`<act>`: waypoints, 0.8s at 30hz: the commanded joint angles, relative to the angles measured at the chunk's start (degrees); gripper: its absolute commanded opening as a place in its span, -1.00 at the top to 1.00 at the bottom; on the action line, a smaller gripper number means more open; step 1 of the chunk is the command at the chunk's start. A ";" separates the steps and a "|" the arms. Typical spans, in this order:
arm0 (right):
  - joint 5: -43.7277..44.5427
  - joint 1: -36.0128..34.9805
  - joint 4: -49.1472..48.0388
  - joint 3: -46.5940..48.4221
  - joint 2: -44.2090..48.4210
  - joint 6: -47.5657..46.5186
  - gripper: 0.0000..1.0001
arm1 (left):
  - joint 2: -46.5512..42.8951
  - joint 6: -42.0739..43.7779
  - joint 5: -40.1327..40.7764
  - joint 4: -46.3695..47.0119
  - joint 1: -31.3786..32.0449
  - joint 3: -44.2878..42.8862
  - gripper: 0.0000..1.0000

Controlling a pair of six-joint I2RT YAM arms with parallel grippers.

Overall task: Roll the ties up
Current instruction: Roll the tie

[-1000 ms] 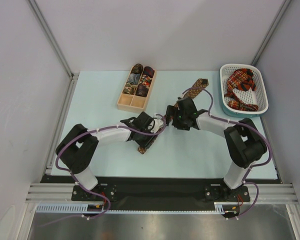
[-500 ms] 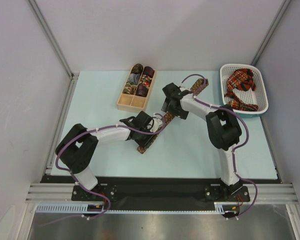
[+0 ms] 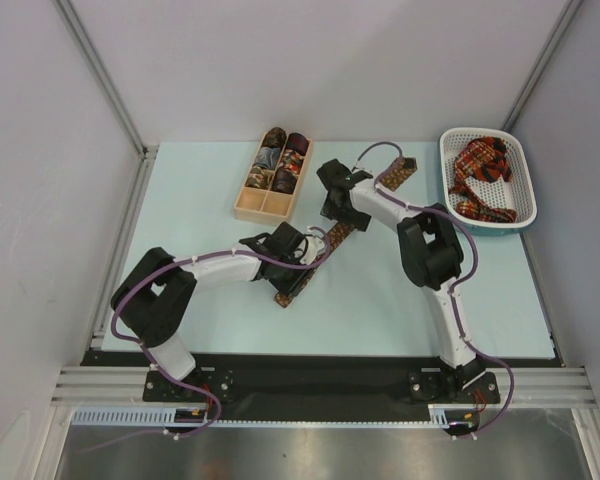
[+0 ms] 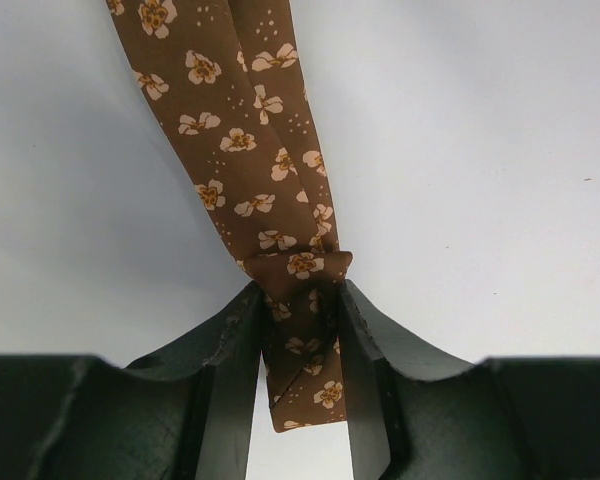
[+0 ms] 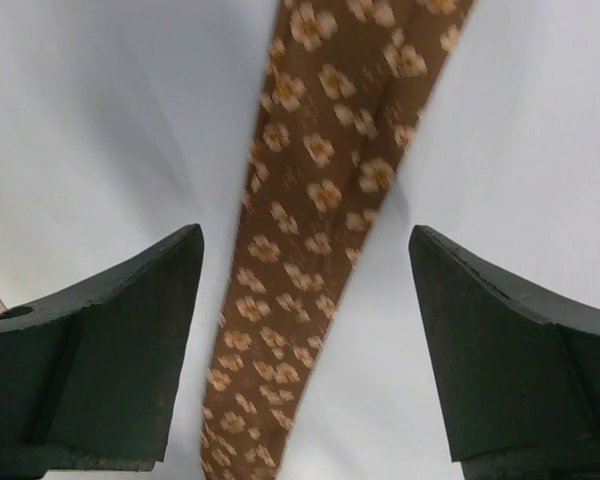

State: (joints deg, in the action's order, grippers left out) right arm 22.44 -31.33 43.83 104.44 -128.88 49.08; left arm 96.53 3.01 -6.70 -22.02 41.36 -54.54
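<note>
My left gripper [image 4: 298, 300] pinches the folded end of the long brown flowered fabric tie [image 4: 230, 140] lying on the pale bench [image 3: 200, 200] to anchor the roll, my right gripper [image 5: 305, 270] straddling it wide open, apparently clear.

The right gripper [image 3: 334, 203] now sits farther back along the brown tie [image 3: 400, 172], well away from the left gripper [image 3: 313, 250] and nearer the wooden box [image 3: 248, 212]. Its elbow is swung in from the basket [image 3: 448, 175] side toward mid-bench.
</note>
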 commanded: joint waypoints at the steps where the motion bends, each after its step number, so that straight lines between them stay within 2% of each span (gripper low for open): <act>1: 4.72 -0.40 5.81 7.16 -4.53 1.98 -0.74 | 0.06 0.33 0.46 -0.92 -0.06 -0.12 0.19; 5: 4.11 -0.05 5.57 6.57 -5.68 2.34 -0.67 | -0.12 0.16 0.55 -0.92 0.12 -0.04 0.20; 8: 3.93 0.65 4.16 5.34 -5.42 1.99 -0.50 | 0.15 0.16 0.46 -0.92 0.30 -0.30 0.20; 12: 3.41 2.15 3.10 4.72 -5.42 0.41 -0.09 | 0.94 -0.02 -0.33 -0.57 0.47 -0.91 0.19; 14: 3.14 2.85 2.49 4.72 -5.68 -0.38 -0.07 | 1.55 -0.02 -0.86 -0.30 0.47 -1.44 0.20; 15: 2.97 3.38 2.31 4.89 -5.86 -1.08 0.13 | 2.08 -0.02 -1.03 -0.22 0.47 -2.05 0.20; 16: 2.96 3.82 1.87 4.89 -6.03 -1.61 0.15 | 2.43 -0.02 -1.12 -0.39 0.47 -2.41 0.20; 19: 2.44 5.40 1.52 4.89 -6.38 -2.67 0.09 | 3.31 0.07 -0.95 -0.57 0.56 -3.99 0.20; 24: 2.43 6.11 1.60 6.56 -6.74 -5.22 -0.31 | 4.45 0.07 -0.68 -1.01 0.91 -5.92 0.20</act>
State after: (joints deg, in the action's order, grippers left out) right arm 23.99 -25.96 44.77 109.97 -133.60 46.02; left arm 99.81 3.01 -6.70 -22.57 41.87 -58.52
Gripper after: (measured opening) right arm 0.628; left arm 0.403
